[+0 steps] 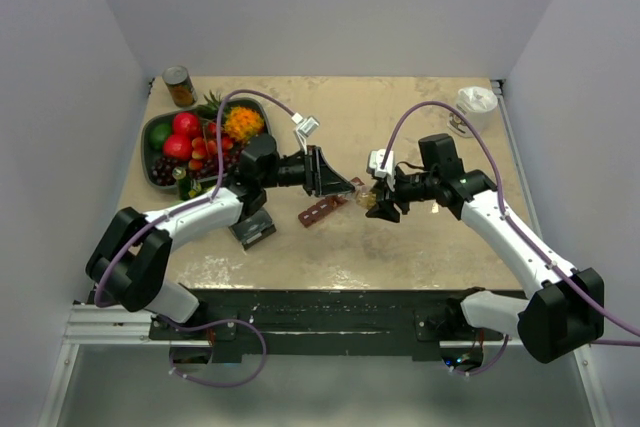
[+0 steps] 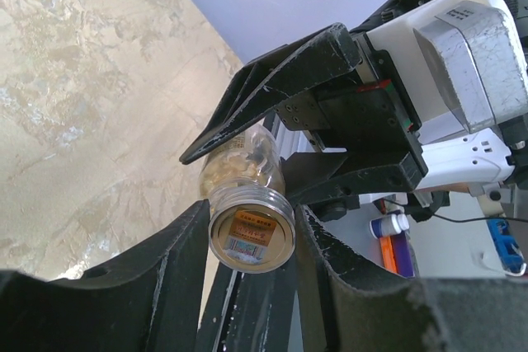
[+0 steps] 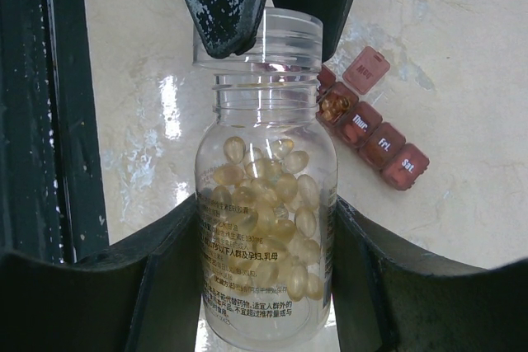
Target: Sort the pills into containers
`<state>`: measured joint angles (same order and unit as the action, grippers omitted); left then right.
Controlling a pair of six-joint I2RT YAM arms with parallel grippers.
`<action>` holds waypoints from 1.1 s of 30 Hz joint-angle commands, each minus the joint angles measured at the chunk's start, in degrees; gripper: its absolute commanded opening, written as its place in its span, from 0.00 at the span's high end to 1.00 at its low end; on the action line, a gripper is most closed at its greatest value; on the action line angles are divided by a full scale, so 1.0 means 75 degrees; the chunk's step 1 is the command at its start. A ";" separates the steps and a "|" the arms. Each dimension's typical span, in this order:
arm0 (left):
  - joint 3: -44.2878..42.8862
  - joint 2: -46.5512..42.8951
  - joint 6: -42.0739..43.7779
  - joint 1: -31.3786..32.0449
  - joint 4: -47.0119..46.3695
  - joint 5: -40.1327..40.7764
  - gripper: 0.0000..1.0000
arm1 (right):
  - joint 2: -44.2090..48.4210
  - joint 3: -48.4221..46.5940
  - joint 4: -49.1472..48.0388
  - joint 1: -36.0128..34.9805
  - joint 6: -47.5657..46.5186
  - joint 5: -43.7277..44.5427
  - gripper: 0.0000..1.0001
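- The right gripper (image 1: 383,202) clamps the body of a clear bottle (image 3: 264,204), held over the middle of the counter (image 1: 400,97).
- The left gripper (image 1: 350,190) is closed narrowly on its cap (image 3: 285,35).
- Yellowish pills (image 3: 276,195) sit massed inside the bottle.
- The red pill box (image 3: 384,142) lies just beside it, toward the near edge, with one lid raised.

The left gripper (image 1: 351,189) and right gripper (image 1: 378,204) meet mid-table at a small yellowish bottle (image 1: 366,197); the dark red compartment strip (image 1: 322,211) lies just beside them. Fruit bowl (image 1: 150,130), tin can (image 1: 180,87) and white cup (image 1: 476,102) stand far back.
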<state>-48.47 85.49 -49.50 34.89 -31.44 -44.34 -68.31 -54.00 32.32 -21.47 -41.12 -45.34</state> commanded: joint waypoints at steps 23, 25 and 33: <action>-0.0463 0.0343 0.0728 0.0105 0.0653 -0.0451 0.91 | -0.0067 -0.0324 -0.0324 -0.0148 0.0315 -0.0587 0.96; -0.0545 0.0401 0.0938 0.0105 0.0932 -0.0510 0.91 | -0.0079 -0.0324 -0.0382 -0.0160 0.0397 -0.0657 0.96; -0.0885 0.0402 0.2495 0.0210 0.1998 -0.1072 0.91 | -0.0325 -0.0429 -0.0618 -0.0113 0.1123 -0.1779 0.97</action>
<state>-52.60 87.88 -39.70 35.29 -22.02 -48.03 -70.61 -54.06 32.80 -22.04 -36.27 -47.90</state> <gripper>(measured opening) 0.458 0.551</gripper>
